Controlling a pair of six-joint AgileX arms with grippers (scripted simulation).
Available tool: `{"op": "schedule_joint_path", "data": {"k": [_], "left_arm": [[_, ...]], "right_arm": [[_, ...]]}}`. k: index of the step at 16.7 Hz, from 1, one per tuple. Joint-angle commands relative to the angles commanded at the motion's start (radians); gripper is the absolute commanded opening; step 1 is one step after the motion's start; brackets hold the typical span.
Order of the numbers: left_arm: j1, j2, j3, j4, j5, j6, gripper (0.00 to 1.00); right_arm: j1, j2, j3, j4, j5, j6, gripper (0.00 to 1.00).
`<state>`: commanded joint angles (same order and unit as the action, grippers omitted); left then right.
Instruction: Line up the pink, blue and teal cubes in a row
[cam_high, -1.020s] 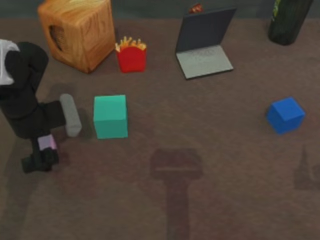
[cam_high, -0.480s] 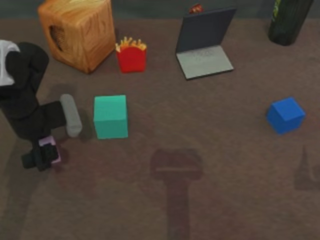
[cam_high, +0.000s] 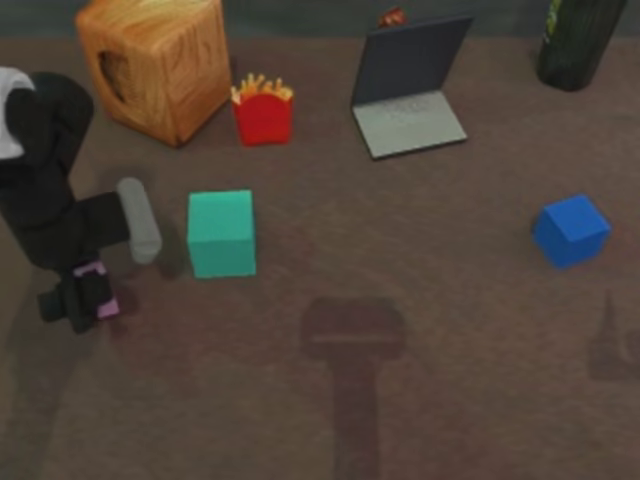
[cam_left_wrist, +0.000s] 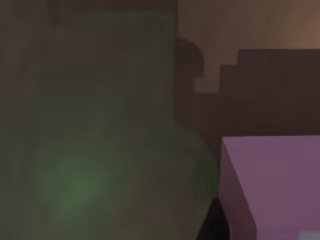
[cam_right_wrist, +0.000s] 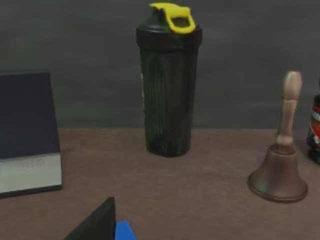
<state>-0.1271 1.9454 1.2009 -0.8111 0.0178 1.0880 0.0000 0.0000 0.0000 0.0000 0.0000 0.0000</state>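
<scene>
Reaching down near the desk's left edge, the left gripper (cam_high: 82, 298) sits over the pink cube (cam_high: 97, 292), which shows as a small pale patch among the dark fingers; the left wrist view has the same cube (cam_left_wrist: 272, 187) filling one corner, close against the camera, with a blurred green mass beside it. The pincer appears clenched on the pink cube, grasping it low over the desk (cam_high: 330, 420).

Just beside the arm, toward the middle, the teal cube (cam_high: 221, 233) stands flat on the desk, apart from the gripper. The blue cube (cam_high: 571, 230) lies well apart, near the desk's right edge, turned slightly askew; a corner of it (cam_right_wrist: 125, 231) shows in the right wrist view.

Along the far edge, a wood-grain block (cam_high: 155, 62) fills the left corner, a red carton of fries (cam_high: 263, 110) stands next to it, an open laptop (cam_high: 410, 85) comes after, and a dark shaker bottle (cam_high: 578, 40) with a yellow lid loop stands at the right corner. A bronze bell (cam_right_wrist: 280, 150) with a wooden handle stands near the bottle in the right wrist view.

The right gripper is out of the top view, and I cannot tell its state.
</scene>
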Motion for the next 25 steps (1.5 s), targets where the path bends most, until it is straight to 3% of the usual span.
{"op": "schedule_joint_path", "data": {"k": [5,13,16,22,25], "left_arm": [[0.01,-0.074,0.104,-0.196,-0.002,0.0,0.0],[-0.029,-0.06,0.156,-0.238,-0.002,-0.019,0.0],[-0.156,0.029,0.287,-0.297,-0.002,-0.086,0.0],[-0.581,0.268,0.714,-0.466,0.0,-0.288,0.0],[-0.742,0.355,0.872,-0.528,-0.001,-0.379,0.0]], "right_arm": [[0.0,0.0,0.0,0.0,0.0,0.0,1.0],[0.0,0.0,0.0,0.0,0.0,0.0,1.0],[0.0,0.0,0.0,0.0,0.0,0.0,1.0],[0.0,0.0,0.0,0.0,0.0,0.0,1.0],[0.0,0.0,0.0,0.0,0.0,0.0,1.0]]}}
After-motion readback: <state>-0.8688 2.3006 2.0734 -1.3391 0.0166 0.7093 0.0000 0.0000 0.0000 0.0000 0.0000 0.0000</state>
